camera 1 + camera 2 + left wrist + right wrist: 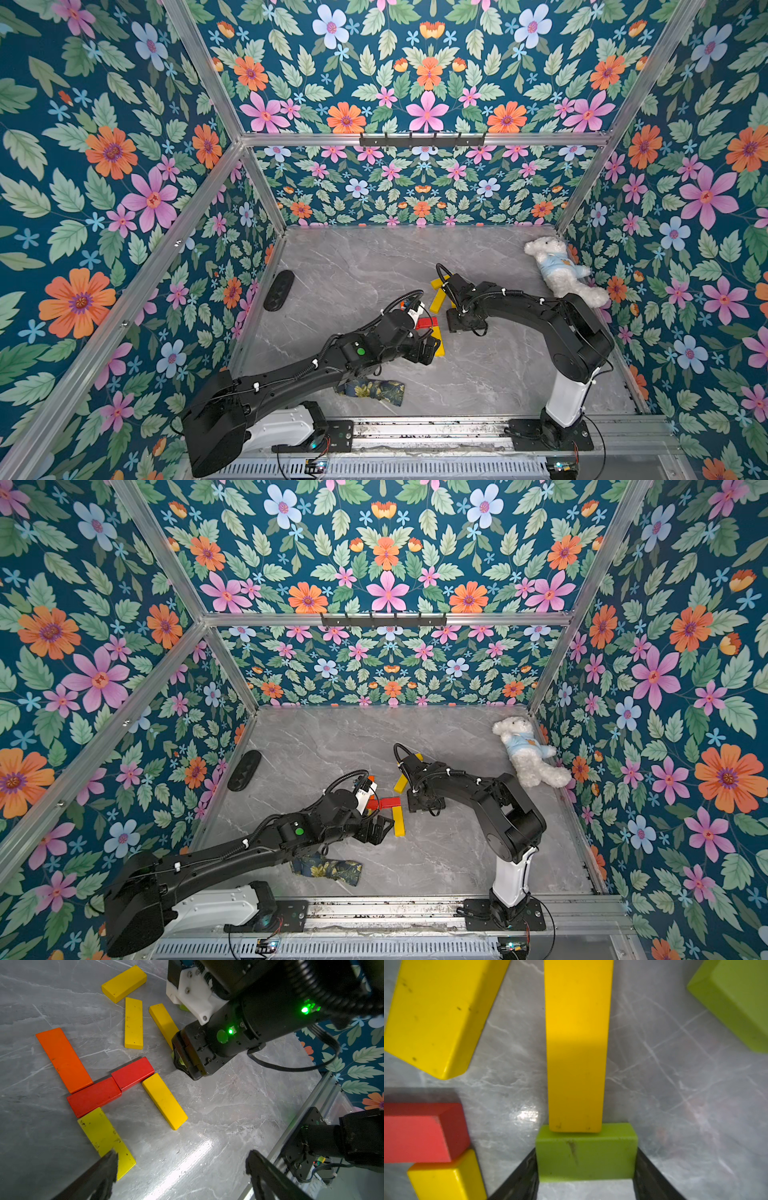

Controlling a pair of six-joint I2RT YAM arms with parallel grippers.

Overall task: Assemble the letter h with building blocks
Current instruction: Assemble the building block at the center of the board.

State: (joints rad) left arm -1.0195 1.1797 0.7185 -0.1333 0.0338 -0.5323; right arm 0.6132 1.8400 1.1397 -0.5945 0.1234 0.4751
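The right claw point(586, 1153) is clamped on a short green block point(586, 1165), one finger against each end. The block lies flat on the desk point(675, 1105), and the end of a loose yellow bar point(576, 1043) touches its far edge. The left claw point(180, 1154) hangs wide open and empty, with one fingertip over the pale yellow bar point(106, 1140).

The building blocks lie mid-desk between the two arms. The h looks largely laid out:
- **Stem:** an orange bar point(62, 1059) and the pale yellow bar.
- **Crossbar:** two red blocks point(93, 1097) set end to end.
- **Right side:** a yellow leg point(164, 1101) running down from the far red one.

I cannot tell where the green block is meant to go.

To do this step well, I would lift the green block straight up before moving it sideways — a drag would shove the yellow bar touching it, and the letter is close by. It should be carried level and set down flush, and the claw should open only once the block rests flat.

The blocks look like painted wood: flat rectangular slabs with softly bevelled edges and a matt finish, scuffed with dark specks. The desk is smooth, grey and marble-veined, and glossy enough to show glare — so I would expect loose pieces to slide at a light nudge.
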